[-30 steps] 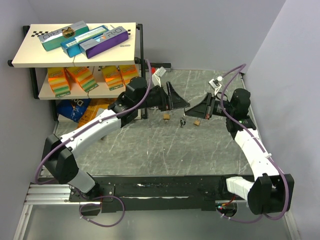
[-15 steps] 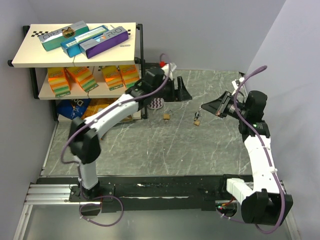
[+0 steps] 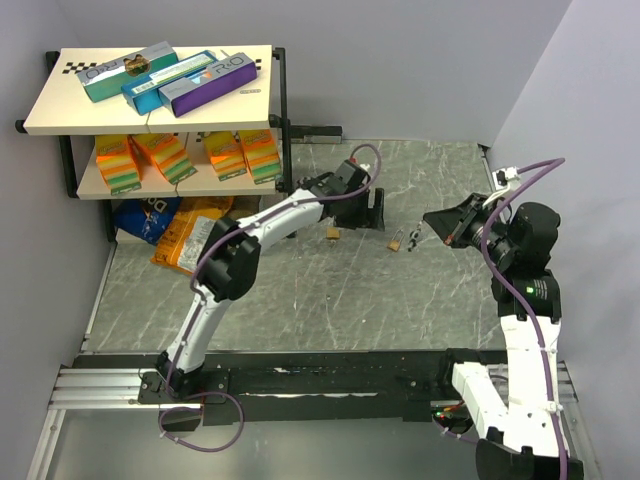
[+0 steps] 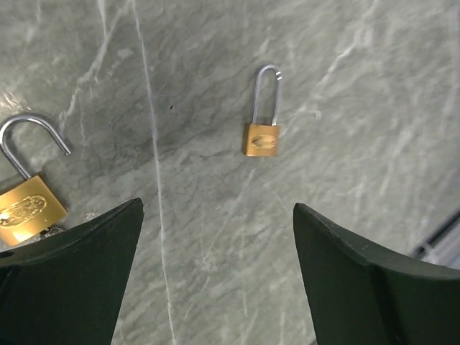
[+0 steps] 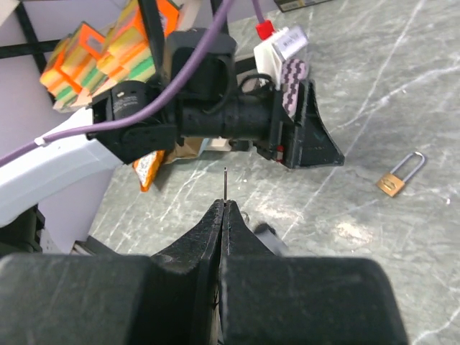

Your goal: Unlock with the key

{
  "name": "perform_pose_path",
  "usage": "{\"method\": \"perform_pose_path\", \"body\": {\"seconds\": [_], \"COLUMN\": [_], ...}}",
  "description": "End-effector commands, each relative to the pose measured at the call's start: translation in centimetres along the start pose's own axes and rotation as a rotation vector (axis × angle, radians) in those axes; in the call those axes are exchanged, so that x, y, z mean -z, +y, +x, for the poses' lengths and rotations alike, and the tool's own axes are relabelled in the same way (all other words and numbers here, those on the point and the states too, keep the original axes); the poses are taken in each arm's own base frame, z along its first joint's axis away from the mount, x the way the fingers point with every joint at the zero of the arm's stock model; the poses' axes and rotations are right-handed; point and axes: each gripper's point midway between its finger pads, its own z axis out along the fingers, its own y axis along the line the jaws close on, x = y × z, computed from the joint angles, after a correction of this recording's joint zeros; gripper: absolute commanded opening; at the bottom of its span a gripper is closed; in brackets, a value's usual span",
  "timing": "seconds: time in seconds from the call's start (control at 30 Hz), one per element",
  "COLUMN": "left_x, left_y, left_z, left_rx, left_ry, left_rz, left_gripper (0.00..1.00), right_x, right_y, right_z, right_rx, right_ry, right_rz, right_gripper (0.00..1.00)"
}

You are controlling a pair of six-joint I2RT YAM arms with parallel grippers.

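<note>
Rightward-shifted key (image 3: 412, 241) lies front-to-back; left gripper (image 4: 217, 208) gapes empty, right gripper (image 5: 224, 208) pinched shut.

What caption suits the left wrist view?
Open left hand over the grey table, one padlock centred, second padlock at the frame edge.

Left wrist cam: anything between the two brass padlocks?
Nothing. Left wrist view shows only bare marble tabletop, crossed by a white vein, between the left-edge padlock and the centre padlock.
</note>
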Motion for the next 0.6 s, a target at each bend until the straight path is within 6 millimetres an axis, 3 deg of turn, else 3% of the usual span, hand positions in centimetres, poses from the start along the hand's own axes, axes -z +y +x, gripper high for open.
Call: {"method": "perform_pose_path", "body": {"seconds": [0.0, 0.57], "left_x": [-1.0, -6.7], "left_y": [-0.1, 0.4], "left_z": [0.5, 4.8], "left_rx": [-0.063, -0.207], "left_ry": [-0.006, 0.038], "left_rz": [-0.065, -0.138], "left_gripper": [0.89, 0.82], "right_x": [0.7, 0.4], "right_y": [-0.1, 0.3], "right_z": [-1.0, 0.1], "right_rx": [0.036, 0.007], "right_ry": [-0.044, -0.023], "right_rz": [0.038, -0.012], "right_gripper": [0.0, 0.0]}}
